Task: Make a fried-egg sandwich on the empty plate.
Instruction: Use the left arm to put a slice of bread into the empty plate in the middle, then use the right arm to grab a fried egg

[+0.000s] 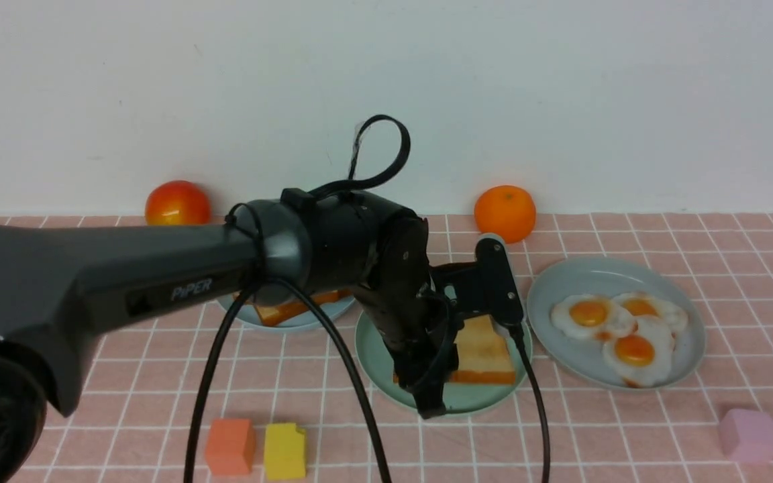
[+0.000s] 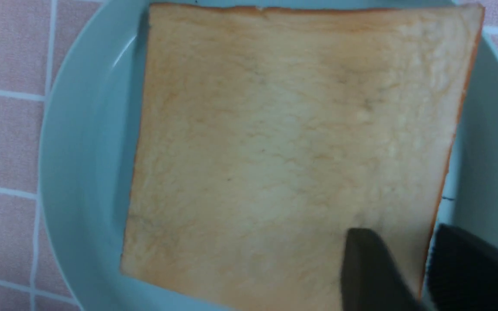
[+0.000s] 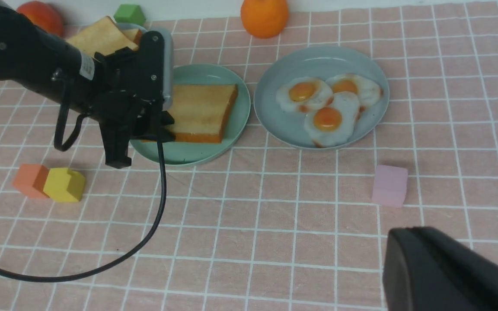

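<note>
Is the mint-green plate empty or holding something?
Not empty. One square golden-brown toy toast slice lies flat on the round mint-green plastic plate, with no egg on top; the white fried eggs sit on a pale blue-grey plate.

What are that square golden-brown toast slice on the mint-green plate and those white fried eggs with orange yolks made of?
The square golden-brown toast slice: probably soft foam or rubbery plastic, matt; the crumb texture looks moulded, the crust evenly orange. The white fried eggs with orange yolks: likely soft plastic or rubber, perhaps slightly glossy; near-identical yolks and tidy edges.
</note>
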